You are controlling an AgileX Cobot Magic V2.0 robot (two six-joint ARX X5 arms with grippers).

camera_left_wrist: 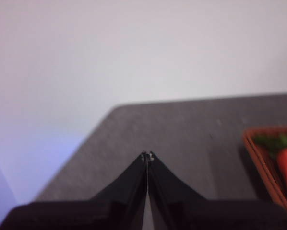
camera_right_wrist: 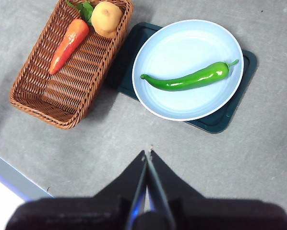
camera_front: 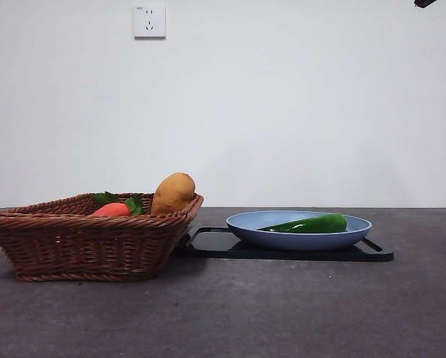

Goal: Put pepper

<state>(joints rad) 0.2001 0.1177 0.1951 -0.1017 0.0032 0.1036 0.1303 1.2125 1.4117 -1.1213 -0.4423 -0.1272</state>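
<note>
The glossy green pepper (camera_front: 311, 224) lies in the blue plate (camera_front: 245, 224), which stands on a dark tray (camera_front: 208, 242). From high above, the right wrist view shows the pepper (camera_right_wrist: 189, 80) lying across the plate (camera_right_wrist: 182, 43). My right gripper (camera_right_wrist: 148, 154) is shut and empty, high over the table, well apart from the plate. My left gripper (camera_left_wrist: 147, 155) is shut and empty, off to the side near the wicker basket's end (camera_left_wrist: 266, 160). A black tip (camera_front: 424, 3) shows at the front view's top right corner.
A wicker basket (camera_front: 59, 235) stands left of the tray, touching it. It holds an orange-red carrot with green leaves (camera_right_wrist: 68, 44) and a tan potato (camera_right_wrist: 105, 18). A wall socket (camera_front: 149, 21) is on the white back wall.
</note>
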